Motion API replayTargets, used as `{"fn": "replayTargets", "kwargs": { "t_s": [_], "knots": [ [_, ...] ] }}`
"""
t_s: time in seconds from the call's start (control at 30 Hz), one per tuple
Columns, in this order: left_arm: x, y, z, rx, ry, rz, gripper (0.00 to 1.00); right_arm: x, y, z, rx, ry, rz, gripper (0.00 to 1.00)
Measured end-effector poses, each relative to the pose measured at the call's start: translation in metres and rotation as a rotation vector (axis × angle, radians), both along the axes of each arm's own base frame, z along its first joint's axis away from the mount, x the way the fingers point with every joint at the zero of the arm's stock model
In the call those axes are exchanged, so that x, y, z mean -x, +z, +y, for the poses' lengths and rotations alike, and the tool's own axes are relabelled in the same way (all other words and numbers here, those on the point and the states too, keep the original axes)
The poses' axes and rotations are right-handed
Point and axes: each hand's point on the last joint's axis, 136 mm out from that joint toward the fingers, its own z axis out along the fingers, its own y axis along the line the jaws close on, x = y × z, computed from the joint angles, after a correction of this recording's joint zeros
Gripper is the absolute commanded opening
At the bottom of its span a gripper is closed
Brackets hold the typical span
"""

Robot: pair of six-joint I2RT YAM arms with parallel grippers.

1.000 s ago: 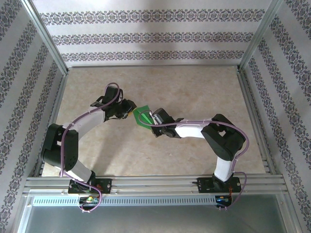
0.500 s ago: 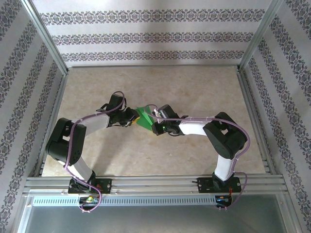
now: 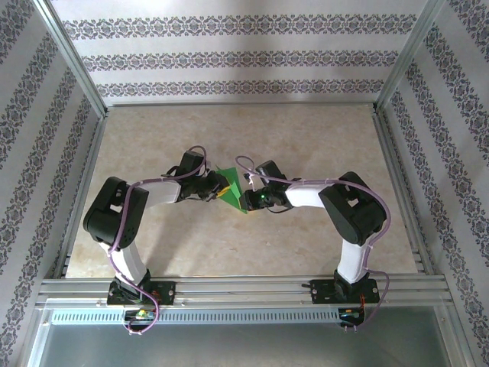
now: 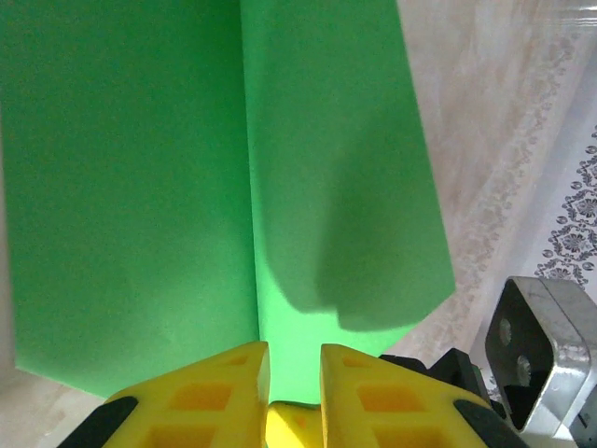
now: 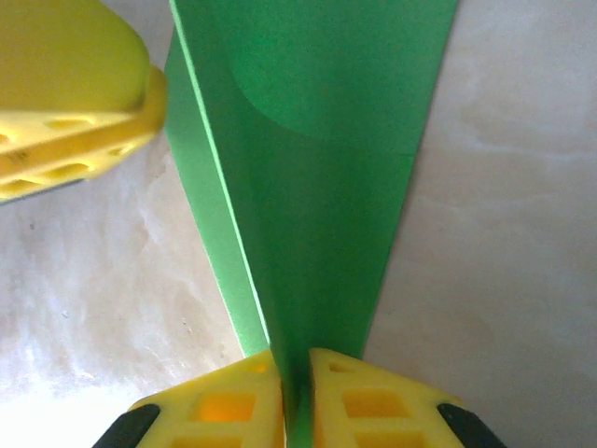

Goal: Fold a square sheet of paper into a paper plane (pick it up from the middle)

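Plainly the job is mid-fold: the sheet of paper (image 3: 231, 191) is doubled along a straight crease (image 4: 248, 187) and sits over the middle of the table (image 3: 306, 138), with a gripper at either side. The left gripper (image 3: 212, 189) has its yellow fingers drawn narrow on the sheet's near edge, right at the crease. The right gripper (image 3: 248, 195) is still closing on the opposite end, with the paper running up out of its fingertips. From above, the sheet looks tilted, and it may be lifted clear, though I cannot tell whether a corner touches the tabletop. No pointed nose or wings show, so I judge this an early fold. The next move likely calls for one gripper to hold the crease firm while the other takes a corner, gently, since thin paper buckles if the two pull unevenly
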Motion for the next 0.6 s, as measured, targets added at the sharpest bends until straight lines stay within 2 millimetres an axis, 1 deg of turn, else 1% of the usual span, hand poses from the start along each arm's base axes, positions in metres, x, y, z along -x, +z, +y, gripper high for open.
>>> {"fn": "replayTargets", "kwargs": {
  "t_s": [0.4, 0.6],
  "knots": [
    [0.0025, -0.0023, -0.0008, 0.003, -0.004, 0.001, 0.22, -0.0022, 0.0015, -0.0003, -0.078, -0.028, 0.116, 0.15],
    [0.0004, 0.0007, -0.0026, 0.014, -0.008, -0.015, 0.21, -0.0042, 0.0009, -0.0017, -0.113, -0.053, 0.182, 0.13]
  ]
}}
